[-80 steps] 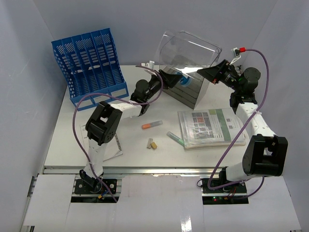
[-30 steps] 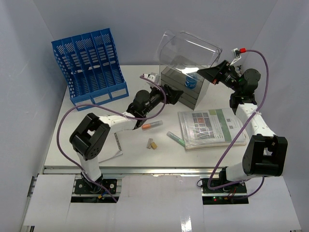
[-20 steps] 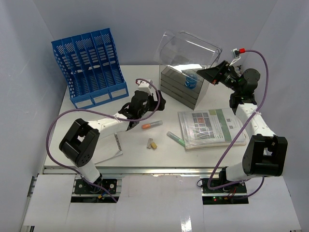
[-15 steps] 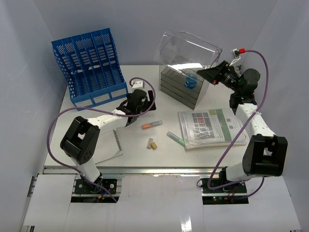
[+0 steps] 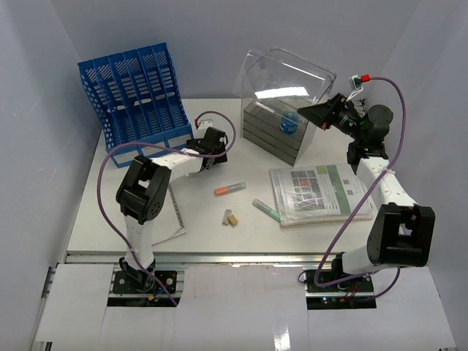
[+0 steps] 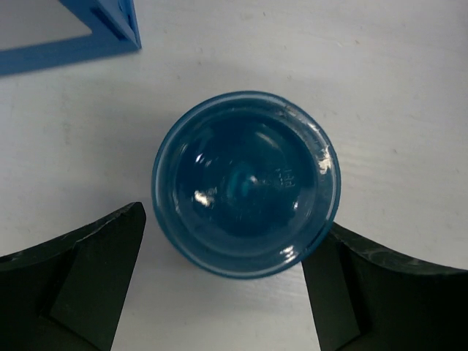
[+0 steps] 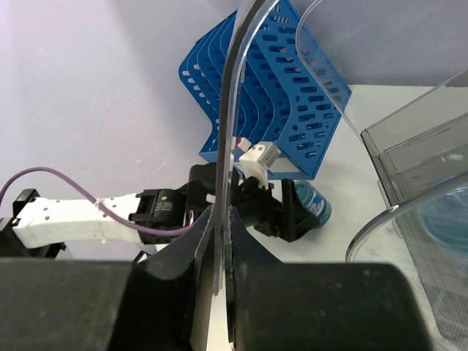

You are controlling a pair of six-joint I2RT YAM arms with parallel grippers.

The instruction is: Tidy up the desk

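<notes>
My left gripper [image 5: 216, 142] hangs over the white desk [image 5: 219, 241] beside the blue rack, pointing down. It is open, with a blue round jar [image 6: 245, 183] standing between its fingers [image 6: 95, 278]; the right finger sits close to the jar's rim. The same blue jar [image 7: 316, 207] shows in the right wrist view in front of the left gripper [image 7: 292, 212]. My right gripper [image 5: 322, 115] is shut on the edge of the clear lid [image 5: 281, 77] of the drawer box [image 5: 274, 139], holding it raised. Another blue jar [image 5: 289, 123] sits inside the box.
A blue file rack [image 5: 135, 95] stands at the back left. An orange marker [image 5: 229, 189], a green marker [image 5: 267, 210], a small clip [image 5: 231, 217], a booklet [image 5: 320, 191] and a spiral notebook [image 5: 172, 216] lie on the desk.
My left gripper has pulled back from the drawer box and swung left toward the blue rack, ending over a blue jar on the desk. The right gripper has kept the lid raised.
</notes>
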